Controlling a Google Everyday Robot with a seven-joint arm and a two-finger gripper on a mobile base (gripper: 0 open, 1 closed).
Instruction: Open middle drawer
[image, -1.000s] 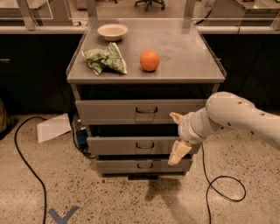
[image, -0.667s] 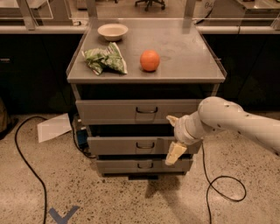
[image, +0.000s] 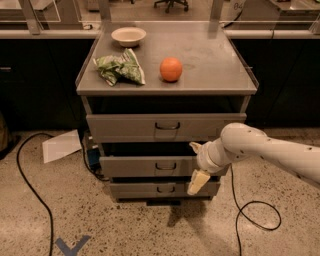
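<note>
The middle drawer (image: 132, 166) is the grey front between two other drawer fronts of the metal cabinet, with a small dark wire handle (image: 165, 165) at its centre. A dark gap shows above it. My gripper (image: 196, 164) hangs in front of the drawer's right part, a little right of the handle. It is open, with one pale finger up (image: 194, 146) and one down (image: 198, 181). It holds nothing. My white arm (image: 265, 150) reaches in from the right.
The top drawer (image: 125, 127) and bottom drawer (image: 132, 190) flank the middle one. On the cabinet top (image: 215, 60) lie an orange (image: 171, 69), a green bag (image: 120, 69) and a bowl (image: 128, 36). Paper (image: 61, 146) and cables (image: 252, 220) lie on the floor.
My arm and gripper have moved down and slightly left along the middle drawer front, closer to its handle. The drawers and the things on top have not moved.
</note>
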